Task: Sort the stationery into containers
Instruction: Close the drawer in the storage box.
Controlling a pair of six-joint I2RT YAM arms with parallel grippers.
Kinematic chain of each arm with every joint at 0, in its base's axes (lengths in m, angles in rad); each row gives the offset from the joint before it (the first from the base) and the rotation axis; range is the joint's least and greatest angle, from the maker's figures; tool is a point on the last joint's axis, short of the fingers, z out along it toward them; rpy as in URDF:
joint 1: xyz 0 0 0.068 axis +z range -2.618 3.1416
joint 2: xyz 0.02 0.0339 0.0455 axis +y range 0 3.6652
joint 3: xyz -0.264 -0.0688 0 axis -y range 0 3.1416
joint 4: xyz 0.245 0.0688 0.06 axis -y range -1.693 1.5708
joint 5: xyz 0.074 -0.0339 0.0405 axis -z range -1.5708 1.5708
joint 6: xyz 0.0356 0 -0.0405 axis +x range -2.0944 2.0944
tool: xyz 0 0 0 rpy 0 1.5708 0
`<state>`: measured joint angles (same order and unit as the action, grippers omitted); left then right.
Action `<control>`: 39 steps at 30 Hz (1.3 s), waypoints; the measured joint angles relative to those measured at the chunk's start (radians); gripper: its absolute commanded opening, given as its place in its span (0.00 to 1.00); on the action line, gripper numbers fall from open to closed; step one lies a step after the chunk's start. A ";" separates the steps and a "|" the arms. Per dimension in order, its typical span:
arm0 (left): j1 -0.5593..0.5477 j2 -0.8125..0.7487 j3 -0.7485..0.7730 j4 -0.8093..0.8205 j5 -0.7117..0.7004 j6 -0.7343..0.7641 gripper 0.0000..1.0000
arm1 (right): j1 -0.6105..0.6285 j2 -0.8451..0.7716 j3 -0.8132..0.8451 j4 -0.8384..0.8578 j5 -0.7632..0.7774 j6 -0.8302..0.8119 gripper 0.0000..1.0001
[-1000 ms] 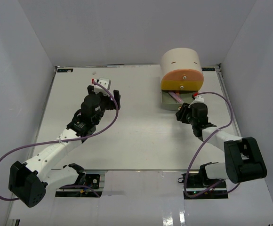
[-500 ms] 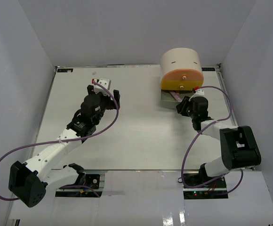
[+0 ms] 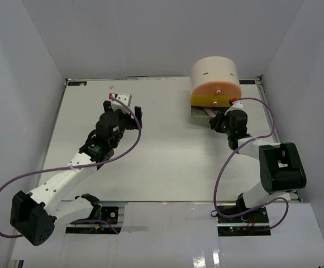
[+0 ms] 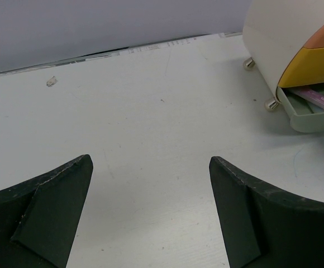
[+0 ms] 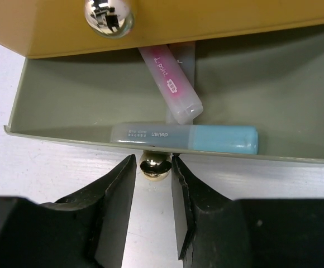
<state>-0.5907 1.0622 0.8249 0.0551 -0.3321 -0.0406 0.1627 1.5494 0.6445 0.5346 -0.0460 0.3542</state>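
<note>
The cream round organiser [image 3: 214, 72] stands at the back right, its peach-orange drawer [image 3: 215, 94] on top. Its grey-green bottom drawer [image 5: 296, 89] is partly out, under the yellow drawer [image 5: 206, 22]. Inside lie a pastel blue marker [image 5: 195, 138] along the front wall and a pink marker [image 5: 170, 84] slanting behind it. My right gripper [image 5: 153, 164] is shut on that drawer's gold knob [image 5: 154, 166]. My left gripper [image 4: 151, 167] hangs open and empty over bare table at the middle left [image 3: 123, 103].
A tiny clear scrap [image 4: 52, 82] lies near the table's back edge, left of the organiser. The yellow drawer's knob [image 5: 109, 15] is just above my right gripper. White walls enclose the table on three sides.
My right gripper narrowed onto the grey-green drawer's knob and moved toward the organiser, sliding the drawer further in. The left arm has not moved.
</note>
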 measured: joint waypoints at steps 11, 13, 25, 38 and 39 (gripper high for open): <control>0.000 0.000 -0.001 0.002 -0.001 0.004 0.96 | -0.019 0.063 0.065 0.050 -0.047 -0.034 0.47; 0.000 0.000 -0.001 0.002 -0.001 0.006 0.96 | -0.021 0.077 0.074 0.070 -0.055 -0.040 0.48; 0.000 0.002 -0.002 0.006 -0.002 0.015 0.96 | -0.037 0.154 0.116 0.154 -0.098 -0.053 0.61; 0.000 0.002 -0.017 0.021 -0.007 0.019 0.96 | -0.043 0.195 0.152 0.182 -0.146 -0.057 0.72; 0.000 0.002 -0.017 0.021 -0.008 0.019 0.96 | -0.043 0.195 0.152 0.183 -0.146 -0.057 0.72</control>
<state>-0.5907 1.0645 0.8082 0.0765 -0.3397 -0.0216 0.1200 1.7439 0.7967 0.7177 -0.1917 0.2974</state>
